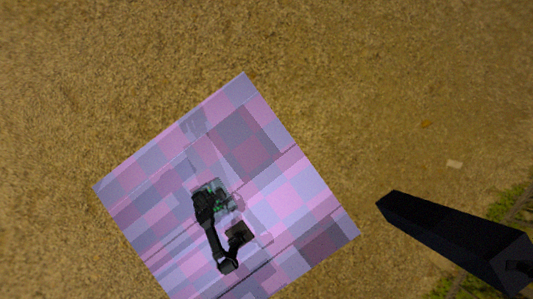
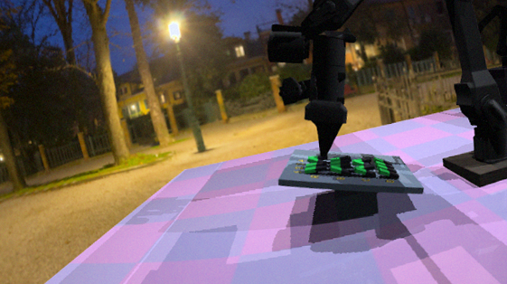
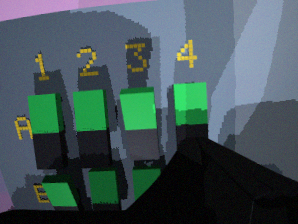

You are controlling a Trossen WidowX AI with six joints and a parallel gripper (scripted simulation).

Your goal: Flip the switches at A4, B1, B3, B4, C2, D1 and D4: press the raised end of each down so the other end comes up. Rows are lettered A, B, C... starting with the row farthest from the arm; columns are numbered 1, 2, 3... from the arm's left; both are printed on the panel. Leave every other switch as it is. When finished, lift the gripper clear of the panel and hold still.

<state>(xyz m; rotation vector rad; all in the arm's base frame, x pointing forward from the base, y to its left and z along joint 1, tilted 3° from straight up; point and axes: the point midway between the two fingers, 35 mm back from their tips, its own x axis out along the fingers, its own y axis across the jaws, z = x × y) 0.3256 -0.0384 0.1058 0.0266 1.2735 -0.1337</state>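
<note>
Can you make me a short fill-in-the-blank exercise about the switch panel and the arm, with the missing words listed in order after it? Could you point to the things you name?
1. The wrist view shows the column numbers 1 to 4 printed in the color ____ on the panel (image 2: 352,185) (image 3: 115,30).
2. The fingers of the gripper (image 2: 323,155) are pressed together, so it is ____.
3. In the wrist view, the gripper tip is closest to the row A switch in column ____.
4. Each row A switch has one black end and one ____ end.

Missing words: yellow; shut; 4; green.

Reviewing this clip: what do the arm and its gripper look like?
The arm is matte black with chunky joints. The gripper is black too, its fingers tapering to a narrow tip. I can make out no cables or markings.
</note>
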